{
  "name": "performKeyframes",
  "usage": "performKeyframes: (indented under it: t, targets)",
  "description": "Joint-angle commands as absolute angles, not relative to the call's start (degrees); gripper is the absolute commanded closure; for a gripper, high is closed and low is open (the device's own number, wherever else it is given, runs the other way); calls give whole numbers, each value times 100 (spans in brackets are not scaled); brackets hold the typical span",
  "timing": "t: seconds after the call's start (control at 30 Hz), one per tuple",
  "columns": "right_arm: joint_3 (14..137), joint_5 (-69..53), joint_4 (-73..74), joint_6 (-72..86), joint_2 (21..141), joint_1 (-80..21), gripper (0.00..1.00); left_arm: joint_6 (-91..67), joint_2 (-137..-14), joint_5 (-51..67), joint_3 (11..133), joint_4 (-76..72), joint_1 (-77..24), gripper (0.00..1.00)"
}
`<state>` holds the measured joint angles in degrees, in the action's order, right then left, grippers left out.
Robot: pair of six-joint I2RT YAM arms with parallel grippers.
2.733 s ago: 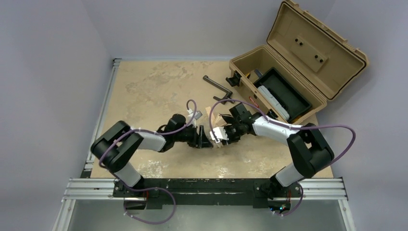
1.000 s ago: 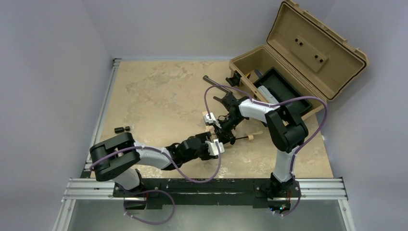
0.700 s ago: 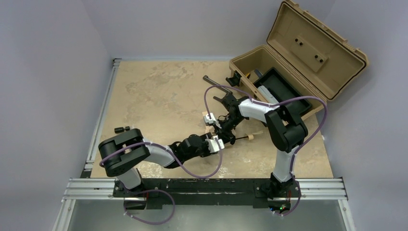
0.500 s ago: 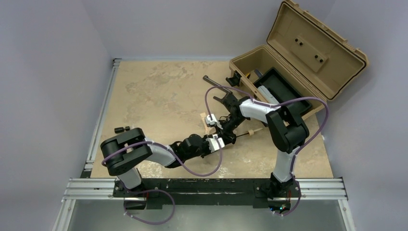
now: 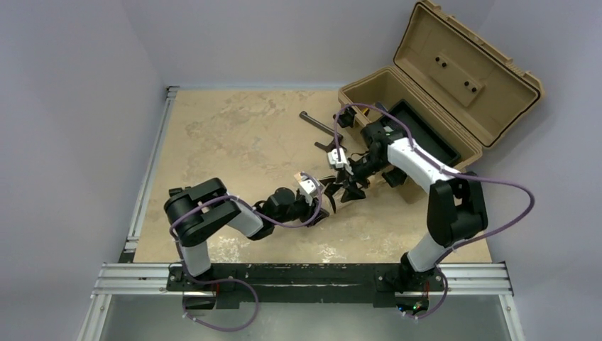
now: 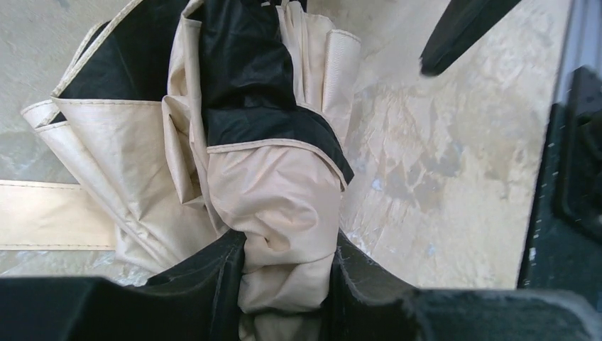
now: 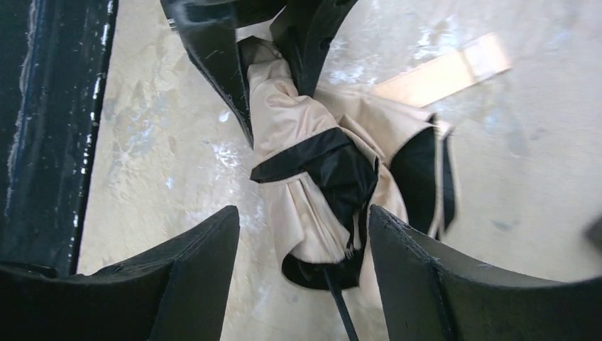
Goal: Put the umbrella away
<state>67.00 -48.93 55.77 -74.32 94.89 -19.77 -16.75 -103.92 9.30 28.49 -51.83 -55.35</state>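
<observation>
Top external: we see the umbrella (image 5: 334,193) lying bunched up around mid-table, a bit toward the near edge, with the left gripper (image 5: 319,203) and right gripper (image 5: 349,183) meeting at it. The open case (image 5: 461,78) sits at the far right corner, and the bar (image 5: 319,126) is just beside it. Left wrist: our left jaws are pinched tight on a wad of beige fabric. Right wrist: right jaws are spread wide, umbrella showing in the gap, left fingers (image 7: 213,50) clamping it further out.
</observation>
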Motion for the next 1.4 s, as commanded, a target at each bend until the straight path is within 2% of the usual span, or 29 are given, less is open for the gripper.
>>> performKeyframes:
  t: [0.0,0.1,0.17,0.23,0.37,0.6,0.83,0.93,1.03,1.13,1.17,1.2,1.27,1.37]
  targets:
    - [6994,-5206,6045,-8034,8981,-1818,35,-2985,-11433,1961,2476,-2892,-5266,100]
    - [6669,-5498,6275,-9121,8499,-1819,33,-3321,-11811,2400,2618,-2742,-5000,100]
    - [6100,-5564,6196,-10233,8096,-1818,21,-3516,-12090,2731,2716,-2697,-4863,100]
    - [5419,-5139,5670,-11024,7633,-1817,11,-3718,-12414,3030,2848,-2593,-4752,100]
    - [4618,-4645,4282,-11057,7063,-1834,3,-3979,-12846,3390,3089,-2353,-4636,100]
    - [4441,-3966,3645,-10998,7438,-2030,3,-4003,-13075,3614,3344,-2009,-4544,100]
    - [3851,-3131,2614,-9742,7686,-2794,9,-4067,-13123,3718,3469,-1881,-4501,100]
    - [3648,-2626,1975,-8916,7860,-3078,14,-4103,-13164,3816,3507,-1927,-4467,100]
    - [3670,-2220,1729,-8427,8110,-3128,23,-4215,-13125,3933,3435,-2156,-4444,100]
    - [3677,-1802,1660,-8200,8379,-3144,37,-4413,-13015,4098,3293,-2525,-4334,100]
    - [3727,-1712,1682,-8041,8462,-3144,44,-4496,-12961,4149,3244,-2675,-4296,100]
    - [3790,-1644,1731,-7940,8546,-3146,55,-4586,-12891,4228,3212,-2839,-4253,96]
    - [3892,-1589,1869,-7768,8712,-3140,69,-4792,-12699,4341,3160,-3121,-4164,84]
    - [4088,-1705,2341,-7695,8896,-3153,83,-5138,-12222,4470,3051,-3586,-3994,70]
